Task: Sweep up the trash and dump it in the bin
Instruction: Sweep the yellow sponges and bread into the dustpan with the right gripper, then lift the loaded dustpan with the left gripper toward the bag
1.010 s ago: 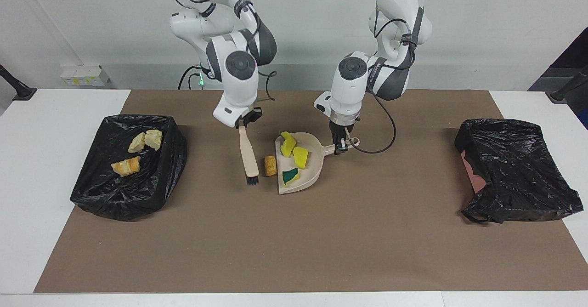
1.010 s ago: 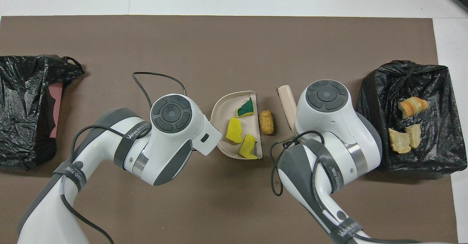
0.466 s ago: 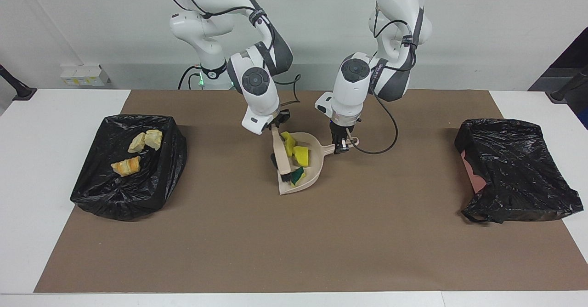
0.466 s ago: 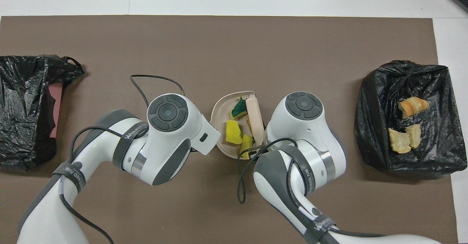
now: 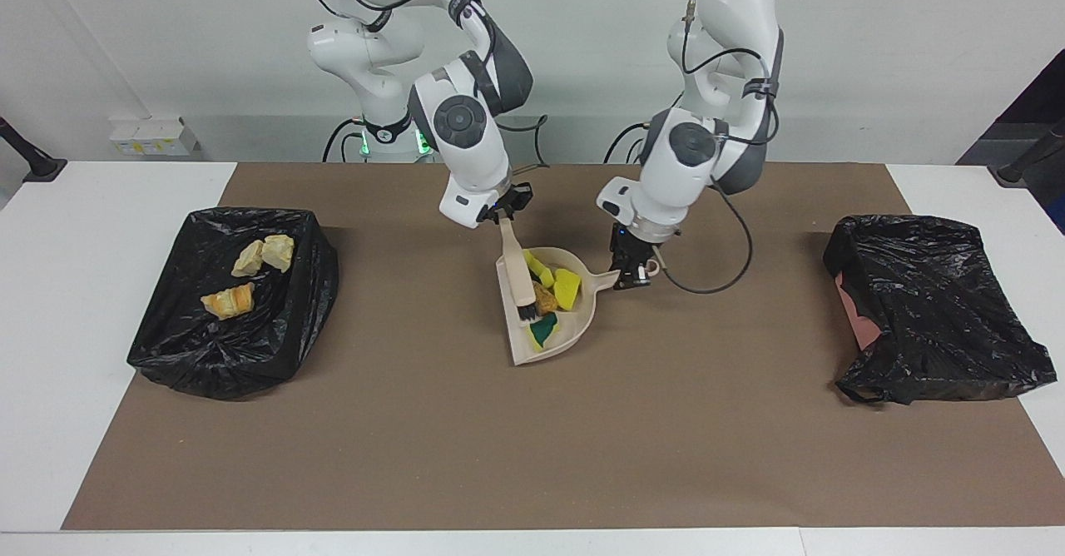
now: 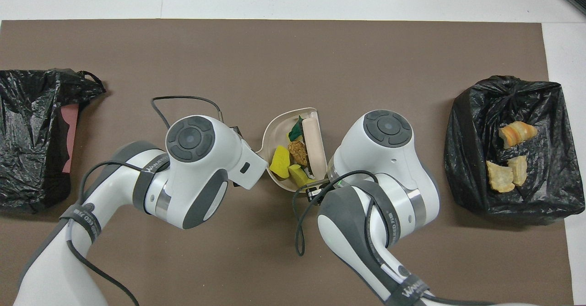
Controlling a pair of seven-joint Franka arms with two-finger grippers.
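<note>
Since a second ago, we see the brown crumbly lump has gone from the brown mat into the beige dustpan, where it lies among the yellow spongy pieces, with a green-backed scrap nearest the pan's open edge. Our right claw is clamped on the handle of the brush, whose black bristles sit inside the pan against the lump. Our left claw is closed on the dustpan's handle, and the pan has tilted and shifted only slightly. Three golden-orange chunks rest on the black-lined bin at the right arm's end; another black bag sits at the left arm's end.
</note>
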